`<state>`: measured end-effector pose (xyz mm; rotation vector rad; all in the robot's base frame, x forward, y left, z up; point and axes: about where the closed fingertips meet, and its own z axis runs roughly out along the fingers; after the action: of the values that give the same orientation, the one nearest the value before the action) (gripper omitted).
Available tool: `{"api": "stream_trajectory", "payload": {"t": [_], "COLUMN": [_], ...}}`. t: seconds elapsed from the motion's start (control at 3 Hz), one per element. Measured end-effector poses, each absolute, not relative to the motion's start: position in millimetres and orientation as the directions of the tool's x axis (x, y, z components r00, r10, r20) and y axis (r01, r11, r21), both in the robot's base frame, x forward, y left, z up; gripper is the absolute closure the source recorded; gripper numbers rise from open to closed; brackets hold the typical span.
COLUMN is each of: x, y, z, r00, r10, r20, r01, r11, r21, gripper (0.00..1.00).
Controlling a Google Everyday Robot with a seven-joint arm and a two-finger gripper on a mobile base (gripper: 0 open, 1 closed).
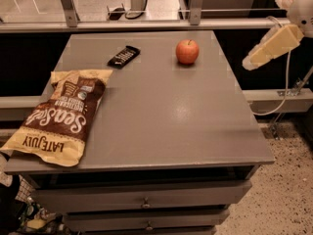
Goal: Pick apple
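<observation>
Apple (pixel 187 51) at the desk's (pixel 171 126) one o'clock may roll if your pincer (pixel 270 46), at two o'clock, wide open, clips it.

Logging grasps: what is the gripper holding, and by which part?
Nothing: the apple sits untouched on the table, while the gripper hangs beyond its right edge.

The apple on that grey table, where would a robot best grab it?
Probably across the apple at its widest middle, coming from above: it sits round, stem up, nothing touching it. The end effector hangs beyond the table's right edge, to the apple's right.
</observation>
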<state>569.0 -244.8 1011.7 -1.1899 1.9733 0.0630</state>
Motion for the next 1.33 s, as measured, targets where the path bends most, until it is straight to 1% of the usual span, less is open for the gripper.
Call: {"api": "stream_trajectory", "payload": {"t": [0.33,0.67,1.0,1.33], "x": [607,607,628,667], "y": [-235,-235,-220,-195], "z": [1009,1009,998,974], "r00": [-0.181,-0.181,-0.180,-0.196], "r10": [-0.604,-0.604,-0.587,-0.563], "r20": [-0.776,-0.776,-0.789,-0.803], "r01": [-0.728,-0.728,-0.750,-0.768], "r11": [0.613,0.613,0.601,0.597], "r21": [-0.307,-0.307,-0.275,-0.231], "gripper": [0.00,0.00,0.00,0.00]}}
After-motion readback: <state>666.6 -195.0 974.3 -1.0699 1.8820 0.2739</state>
